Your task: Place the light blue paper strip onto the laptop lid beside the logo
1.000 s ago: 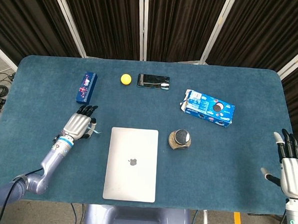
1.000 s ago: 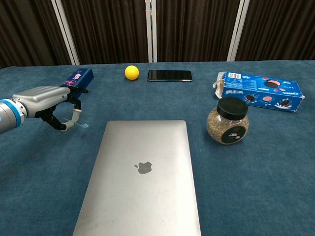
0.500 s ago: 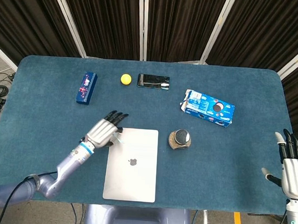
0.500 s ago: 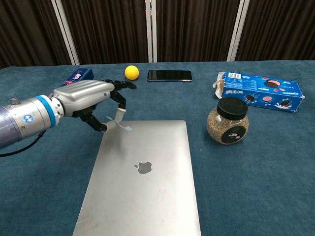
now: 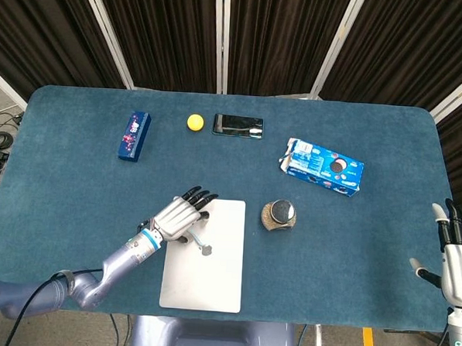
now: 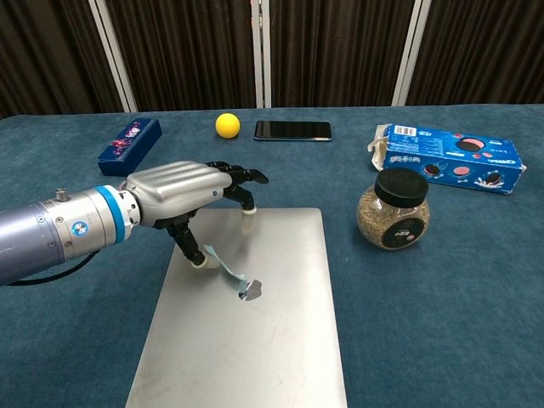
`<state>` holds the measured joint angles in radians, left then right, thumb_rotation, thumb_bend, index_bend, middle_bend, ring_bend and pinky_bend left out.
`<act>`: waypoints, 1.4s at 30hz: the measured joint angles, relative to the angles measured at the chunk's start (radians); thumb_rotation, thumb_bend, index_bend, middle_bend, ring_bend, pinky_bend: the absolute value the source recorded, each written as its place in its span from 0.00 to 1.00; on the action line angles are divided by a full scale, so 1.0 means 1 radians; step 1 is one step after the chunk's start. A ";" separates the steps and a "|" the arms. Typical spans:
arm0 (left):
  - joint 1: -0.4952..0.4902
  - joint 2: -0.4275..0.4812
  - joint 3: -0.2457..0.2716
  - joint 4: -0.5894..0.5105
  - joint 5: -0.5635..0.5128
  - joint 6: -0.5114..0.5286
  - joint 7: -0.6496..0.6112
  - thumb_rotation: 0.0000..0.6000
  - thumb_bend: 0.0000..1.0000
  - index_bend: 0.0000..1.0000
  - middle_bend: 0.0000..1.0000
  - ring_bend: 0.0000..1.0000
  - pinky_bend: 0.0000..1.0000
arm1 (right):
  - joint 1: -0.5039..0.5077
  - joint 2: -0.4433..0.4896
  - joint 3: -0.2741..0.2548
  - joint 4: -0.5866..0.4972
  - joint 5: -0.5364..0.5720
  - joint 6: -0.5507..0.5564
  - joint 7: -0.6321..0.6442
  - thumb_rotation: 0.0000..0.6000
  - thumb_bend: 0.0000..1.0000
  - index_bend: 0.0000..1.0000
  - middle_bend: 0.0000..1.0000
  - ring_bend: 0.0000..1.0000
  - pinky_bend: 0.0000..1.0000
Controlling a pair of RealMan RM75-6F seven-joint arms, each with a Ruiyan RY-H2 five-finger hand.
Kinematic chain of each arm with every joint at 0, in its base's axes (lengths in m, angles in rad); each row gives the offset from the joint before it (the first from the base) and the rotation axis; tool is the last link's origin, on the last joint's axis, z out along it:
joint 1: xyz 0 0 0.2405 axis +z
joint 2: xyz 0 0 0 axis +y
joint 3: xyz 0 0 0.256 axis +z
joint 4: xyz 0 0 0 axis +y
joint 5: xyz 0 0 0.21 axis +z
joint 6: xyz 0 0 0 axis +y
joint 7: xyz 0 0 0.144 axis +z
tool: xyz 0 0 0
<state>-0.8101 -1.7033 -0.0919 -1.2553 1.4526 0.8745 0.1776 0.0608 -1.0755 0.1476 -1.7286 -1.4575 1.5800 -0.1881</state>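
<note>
Our left hand [image 6: 183, 200] pinches the light blue paper strip [image 6: 223, 266] over the laptop lid [image 6: 272, 340], and the strip's low end touches the lid right beside the logo [image 6: 250, 291]. Our right hand [image 5: 460, 262] waits far off, fingers spread, holding nothing. A jar [image 6: 392, 210] stands just beside the laptop. Farther back on the blue table [image 5: 60, 179] we see a cookie box [image 6: 446, 157], a phone [image 6: 292, 129], a yellow ball [image 6: 226, 125] and a small blue box [image 6: 129, 140]. Dark curtains [image 5: 277, 36] hang behind.

Silver left hand [image 6: 183, 197] — black fingers [image 6: 246, 176], blue wristband
</note>
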 measured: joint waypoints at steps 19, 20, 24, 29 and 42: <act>0.134 0.283 -0.051 -0.224 -0.017 0.259 -0.061 1.00 0.00 0.00 0.00 0.00 0.00 | 0.005 -0.007 -0.018 -0.007 -0.025 -0.009 -0.019 1.00 0.00 0.11 0.00 0.00 0.00; 0.143 0.297 -0.053 -0.235 -0.022 0.268 -0.061 1.00 0.00 0.00 0.00 0.00 0.00 | 0.006 -0.008 -0.019 -0.008 -0.029 -0.010 -0.022 1.00 0.01 0.11 0.00 0.00 0.00; 0.216 0.397 -0.057 -0.316 -0.085 0.323 -0.041 1.00 0.00 0.00 0.00 0.00 0.00 | 0.021 -0.010 -0.031 -0.014 -0.049 -0.041 -0.026 1.00 0.17 0.13 0.00 0.00 0.00; 0.324 0.520 -0.051 -0.442 -0.186 0.413 0.023 1.00 0.00 0.00 0.00 0.00 0.00 | 0.072 -0.001 -0.042 -0.023 -0.087 -0.124 -0.035 1.00 0.44 0.14 0.00 0.00 0.00; 0.528 0.639 -0.012 -0.546 -0.213 0.605 0.022 1.00 0.00 0.00 0.00 0.00 0.00 | 0.345 0.004 -0.026 -0.077 -0.123 -0.520 0.014 1.00 0.72 0.23 0.00 0.00 0.00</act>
<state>-0.2817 -1.0647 -0.1035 -1.8015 1.2396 1.4795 0.1993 0.4062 -1.0719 0.1215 -1.8058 -1.5807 1.0600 -0.1745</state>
